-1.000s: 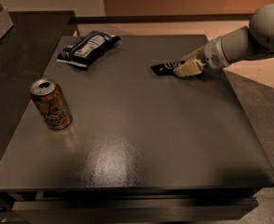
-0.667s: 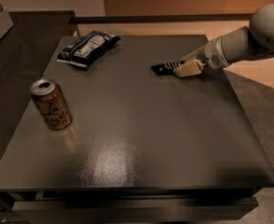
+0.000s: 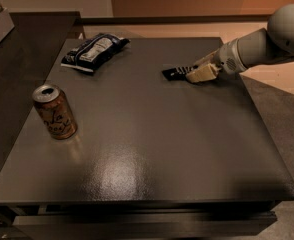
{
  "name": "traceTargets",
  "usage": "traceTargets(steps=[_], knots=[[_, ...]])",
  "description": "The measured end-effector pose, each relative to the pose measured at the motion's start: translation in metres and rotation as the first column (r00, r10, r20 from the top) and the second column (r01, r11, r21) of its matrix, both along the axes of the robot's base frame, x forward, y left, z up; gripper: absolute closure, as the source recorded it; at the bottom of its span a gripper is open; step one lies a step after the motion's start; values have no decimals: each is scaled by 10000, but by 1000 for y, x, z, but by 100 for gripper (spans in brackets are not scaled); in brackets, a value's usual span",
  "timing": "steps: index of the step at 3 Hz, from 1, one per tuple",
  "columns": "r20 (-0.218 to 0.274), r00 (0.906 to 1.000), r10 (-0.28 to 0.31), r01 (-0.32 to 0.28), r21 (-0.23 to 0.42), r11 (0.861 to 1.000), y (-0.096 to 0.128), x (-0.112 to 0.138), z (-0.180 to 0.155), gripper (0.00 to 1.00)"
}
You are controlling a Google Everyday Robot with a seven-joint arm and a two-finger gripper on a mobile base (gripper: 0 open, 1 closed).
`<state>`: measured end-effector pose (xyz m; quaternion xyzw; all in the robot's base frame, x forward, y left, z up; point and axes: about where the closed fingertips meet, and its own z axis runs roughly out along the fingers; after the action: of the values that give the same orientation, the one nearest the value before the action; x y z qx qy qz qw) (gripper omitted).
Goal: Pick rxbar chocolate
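Note:
The rxbar chocolate [image 3: 173,73] is a small flat black wrapper with white lettering, lying on the dark table [image 3: 152,149] at the back right. My gripper [image 3: 196,74] reaches in from the right on a grey arm and sits low at the bar's right end, touching or covering that end. The bar's left part sticks out from under it toward the left.
A puffy dark blue and white snack bag [image 3: 93,52] lies at the back left. An orange-brown can [image 3: 54,112] stands upright at the left. A dark counter [image 3: 17,59] borders the table on the left. The table's right edge is below the arm.

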<state>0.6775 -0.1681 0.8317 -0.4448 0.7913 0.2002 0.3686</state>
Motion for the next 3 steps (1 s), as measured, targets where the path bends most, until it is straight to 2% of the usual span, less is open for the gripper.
traceTargets(steps=[1,2,3], knots=[[172,9999,-10,0,603,9982,7,-1,14,100],[782,9964,315,-402,1119,9929,17,-13,42,100],[1447,9857,862,-1020,1059,9891,26,-31,62,82]])
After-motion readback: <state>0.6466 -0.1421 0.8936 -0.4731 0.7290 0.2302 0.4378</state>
